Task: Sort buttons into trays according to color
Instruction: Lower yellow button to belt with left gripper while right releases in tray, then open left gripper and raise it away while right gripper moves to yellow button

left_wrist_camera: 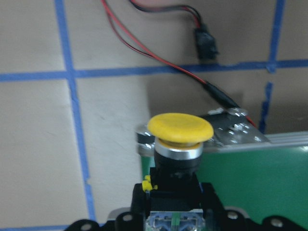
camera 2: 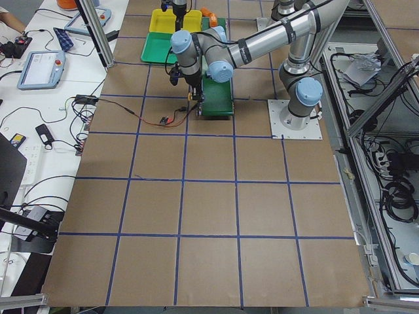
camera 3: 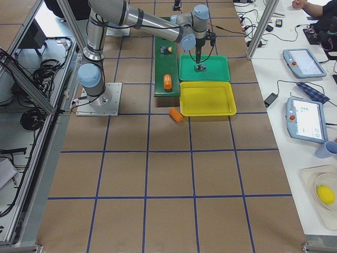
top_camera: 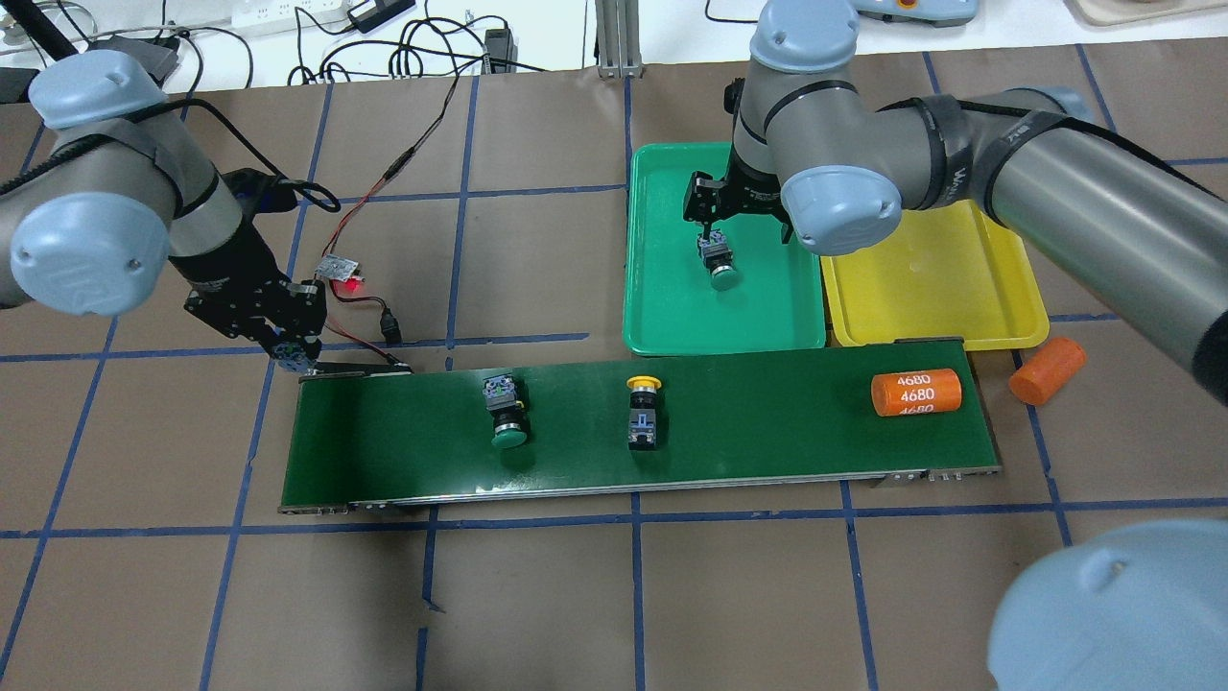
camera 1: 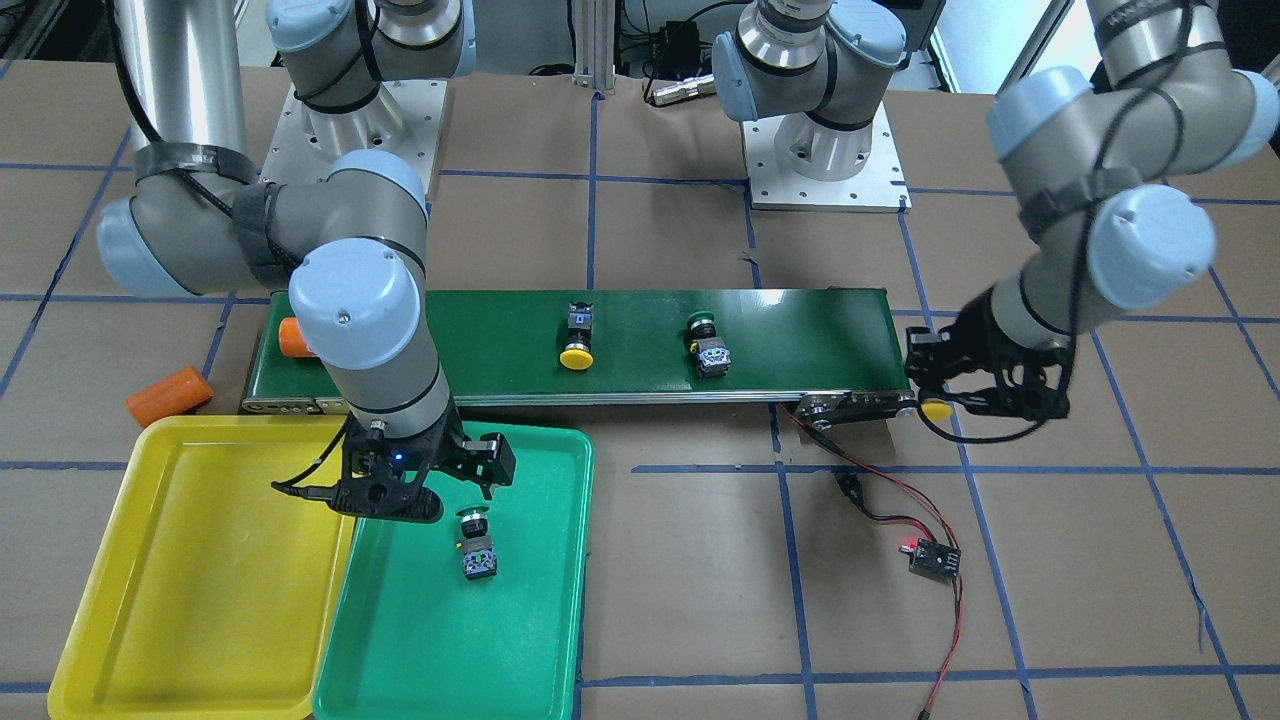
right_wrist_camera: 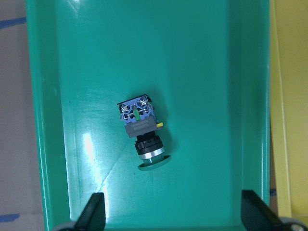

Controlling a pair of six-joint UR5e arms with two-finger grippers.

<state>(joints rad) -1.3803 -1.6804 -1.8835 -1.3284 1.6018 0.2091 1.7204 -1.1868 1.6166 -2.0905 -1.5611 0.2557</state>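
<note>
My left gripper (top_camera: 290,347) is shut on a yellow-capped button (left_wrist_camera: 179,129) and holds it above the left end of the conveyor belt (top_camera: 767,422); the cap also shows in the front view (camera 1: 936,408). My right gripper (right_wrist_camera: 173,216) is open and hovers over the green tray (top_camera: 662,317). A green-capped button (right_wrist_camera: 143,134) lies on its side in that tray, apart from the fingers. A second yellow button (top_camera: 643,413) and a second green button (top_camera: 506,415) lie on the belt. The yellow tray (top_camera: 931,297) beside the green one holds nothing.
An orange cylinder marked 4680 (top_camera: 916,393) lies on the belt's right end, and another (top_camera: 1047,369) lies on the table beside it. A small circuit module with a red light (top_camera: 342,273) and its red and black wires lie close to my left gripper.
</note>
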